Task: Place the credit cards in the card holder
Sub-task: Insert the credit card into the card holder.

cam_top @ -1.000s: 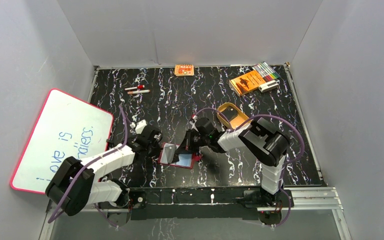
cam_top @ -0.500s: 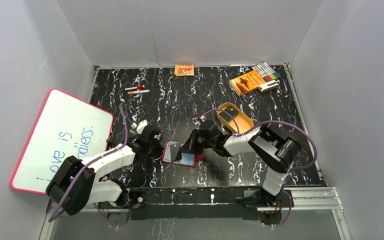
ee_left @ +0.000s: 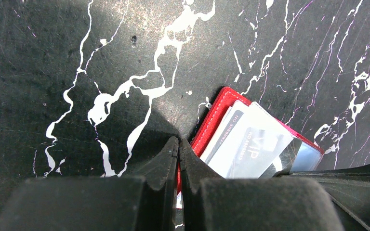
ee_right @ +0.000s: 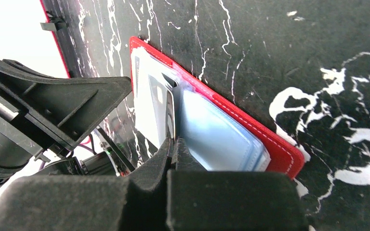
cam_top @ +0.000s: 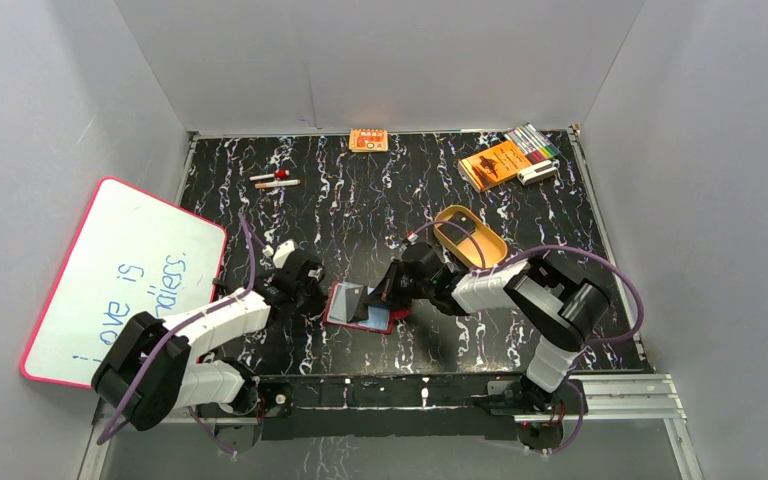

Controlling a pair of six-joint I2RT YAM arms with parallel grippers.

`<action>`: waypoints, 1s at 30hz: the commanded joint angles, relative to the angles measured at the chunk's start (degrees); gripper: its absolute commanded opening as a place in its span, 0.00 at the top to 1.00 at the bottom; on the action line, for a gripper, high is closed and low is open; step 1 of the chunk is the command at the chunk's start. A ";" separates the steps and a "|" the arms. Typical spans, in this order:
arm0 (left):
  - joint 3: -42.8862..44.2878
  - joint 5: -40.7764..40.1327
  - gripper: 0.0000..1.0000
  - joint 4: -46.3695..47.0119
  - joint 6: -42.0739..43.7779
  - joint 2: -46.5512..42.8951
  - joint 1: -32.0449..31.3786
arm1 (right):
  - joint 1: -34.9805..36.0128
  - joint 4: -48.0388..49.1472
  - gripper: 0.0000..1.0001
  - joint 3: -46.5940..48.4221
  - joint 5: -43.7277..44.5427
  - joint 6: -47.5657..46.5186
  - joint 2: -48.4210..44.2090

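Both pairs of jaws are closed with no gap to see. The left gripper [ee_left: 178, 144] lies low on the black table with white marble veins [cam_top: 360, 200], at the left edge of the dark red leather-like folding card holder [ee_right: 250, 126]. In the left wrist view a thin line of red shows between its fingers, so it seems to pinch that edge of the cover. The right gripper [ee_right: 174, 142] comes from the other side and its tips meet on the edge of a thin grey plastic credit card [ee_left: 253, 147]. How firm this grip is I cannot tell, but the card stands tilted between the tips.

The card holder lies open on the table between the two grippers, near the front edge. Inside it are pale bluish clear sleeves [ee_right: 217, 139]. The credit card is partly over the left half of the card holder, with its lower edge down among the sleeves. If it is already inside a pocket I cannot tell. A second pale card with a dark stripe [ee_left: 226, 134] lies just beside it, against the red cover.

Behind the right arm stands a tan oval tray [cam_top: 470, 235]. At the far edge of the table are a small orange box [cam_top: 368, 140] and an orange booklet [cam_top: 493, 163]. A white board with a pink frame [cam_top: 120, 270] leans at the left.
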 commanded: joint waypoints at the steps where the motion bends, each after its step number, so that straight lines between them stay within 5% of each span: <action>1: -1.73 1.41 1.00 -3.69 -0.05 0.55 -0.15 | 0.15 -4.10 1.00 -1.48 4.28 0.29 -2.21; 30: -3.42 5.76 1.00 -0.18 -0.72 0.82 -0.20 | 1.26 1.91 1.00 -0.86 6.87 7.26 1.01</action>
